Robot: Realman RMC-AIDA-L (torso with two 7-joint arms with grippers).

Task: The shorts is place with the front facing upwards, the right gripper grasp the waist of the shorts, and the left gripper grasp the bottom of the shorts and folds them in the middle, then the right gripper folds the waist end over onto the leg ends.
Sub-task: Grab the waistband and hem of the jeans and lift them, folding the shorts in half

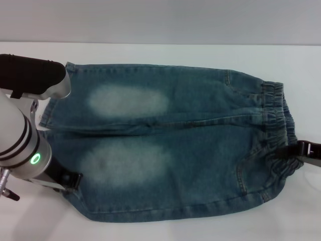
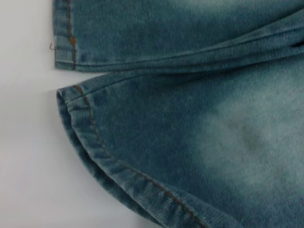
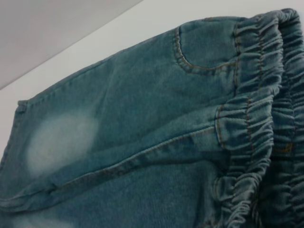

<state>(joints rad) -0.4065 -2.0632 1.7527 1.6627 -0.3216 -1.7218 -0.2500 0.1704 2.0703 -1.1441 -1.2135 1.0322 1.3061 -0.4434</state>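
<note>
Two claws flank one pair of shorts (image 1: 175,145). At the robot's left, the left claw (image 1: 67,182) sits low at the near leg's hem, its black tip pinching the denim edge. At the robot's right, the right claw (image 1: 303,150) reaches the waist (image 1: 276,130), a black finger lying against the gathered band; it is nearly shut.

One garment lies flat across the white worktop (image 1: 165,231), front up, two legs side by side, each with one pale oval faded patch. Two straight hems form the bottom of the shorts (image 2: 71,102), stitched in orange-brown thread. A grey wall runs behind the worktop's far edge.

Blue-green denim shows a fine woven grain. Ruched elastic crinkles the darker waistband, with a curved pocket seam (image 3: 190,64) just below it.
</note>
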